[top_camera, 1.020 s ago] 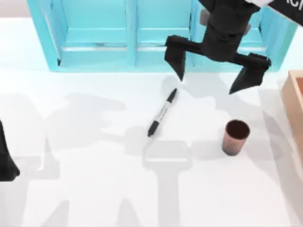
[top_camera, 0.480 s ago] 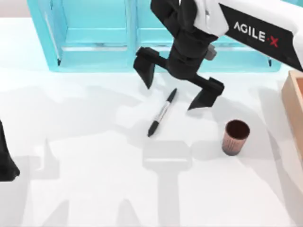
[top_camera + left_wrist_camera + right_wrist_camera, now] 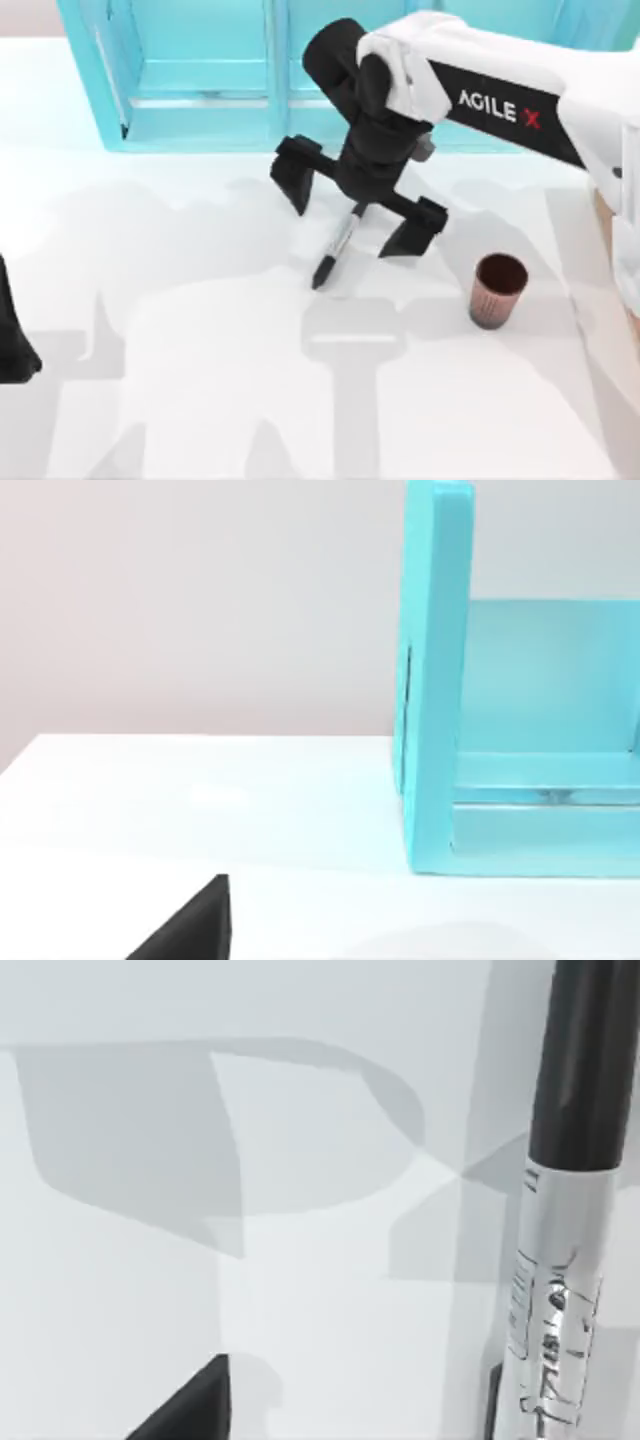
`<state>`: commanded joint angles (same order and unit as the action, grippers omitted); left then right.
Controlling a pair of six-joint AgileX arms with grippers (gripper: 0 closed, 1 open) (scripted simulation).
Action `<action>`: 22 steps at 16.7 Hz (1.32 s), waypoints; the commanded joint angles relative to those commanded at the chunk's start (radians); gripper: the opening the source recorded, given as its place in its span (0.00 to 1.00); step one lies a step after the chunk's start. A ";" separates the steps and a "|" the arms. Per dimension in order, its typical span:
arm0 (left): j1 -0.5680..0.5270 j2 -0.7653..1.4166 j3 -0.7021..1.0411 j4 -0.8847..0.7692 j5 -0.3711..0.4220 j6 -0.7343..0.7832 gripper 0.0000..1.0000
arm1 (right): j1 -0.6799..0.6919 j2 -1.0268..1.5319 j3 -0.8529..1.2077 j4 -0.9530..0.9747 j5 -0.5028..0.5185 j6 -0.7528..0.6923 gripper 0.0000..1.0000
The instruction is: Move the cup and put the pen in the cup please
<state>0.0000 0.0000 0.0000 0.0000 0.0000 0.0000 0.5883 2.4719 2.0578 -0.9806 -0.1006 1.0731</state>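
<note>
We're looking at a broad white bench (image 3: 200, 400), and along its far edge stands a tall turquoise shelf unit with open compartments (image 3: 200, 80); our left wrist view catches one turquoise upright (image 3: 435, 680) of it against a pale wall. At the far right edge of the top view, there's a sliver of a wooden box (image 3: 604, 215).

Our right arm, white shell with the AgileX lettering (image 3: 500, 105), reaches in from the right side of the top view, and our right gripper (image 3: 356, 208) hangs over the middle of the bench with its two black fingers spread wide, holding nothing. One finger (image 3: 296, 172) sits on the shelf side of the pen, the other (image 3: 412, 228) on the cup side, so the gripper straddles the upper part of the pen.

The small reddish-brown cylindrical cup (image 3: 497, 290) stands upright on the bench, near the gripper, toward the right of the top view, dark inside.

The slim marker pen with the grey-white barrel (image 3: 334, 250) lies flat on the bench on a slant, one black end pointing toward us; our right wrist view shows its printed barrel (image 3: 555, 1310) close up.

Our left gripper (image 3: 12, 345) sits parked at the left edge; we cannot tell how it stands.
</note>
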 joint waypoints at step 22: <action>0.000 0.000 0.000 0.000 0.000 0.000 1.00 | 0.010 0.064 -0.039 0.104 0.003 0.010 0.00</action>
<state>0.0000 0.0000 0.0000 0.0000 0.0000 0.0000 0.5984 2.5358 2.0187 -0.8767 -0.0979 1.0834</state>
